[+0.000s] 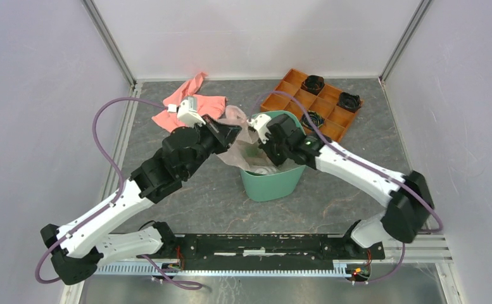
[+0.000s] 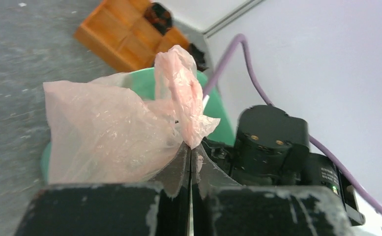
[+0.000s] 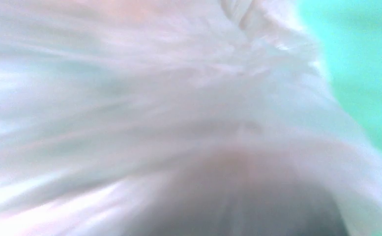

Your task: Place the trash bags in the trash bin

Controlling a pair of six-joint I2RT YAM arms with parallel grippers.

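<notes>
Trash bag (image 2: pixel 105 132) clamped in L pincer (image 2: pixel 191 153), draped over trash bin (image 1: pixel 275 185) rim; R pincer (image 1: pixel 260 140) state can't tell.

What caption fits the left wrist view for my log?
Left gripper shut on a bunched fold of the translucent pink trash bag in front of the mint-green trash bin, orange compartment tray behind.

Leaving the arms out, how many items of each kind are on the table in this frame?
pale pink film trash bag: 1
mint-green trash bin: 1
salmon-pink cloth: 1
orange compartment tray: 1
black objects in the tray: 3
Total: 7
</notes>
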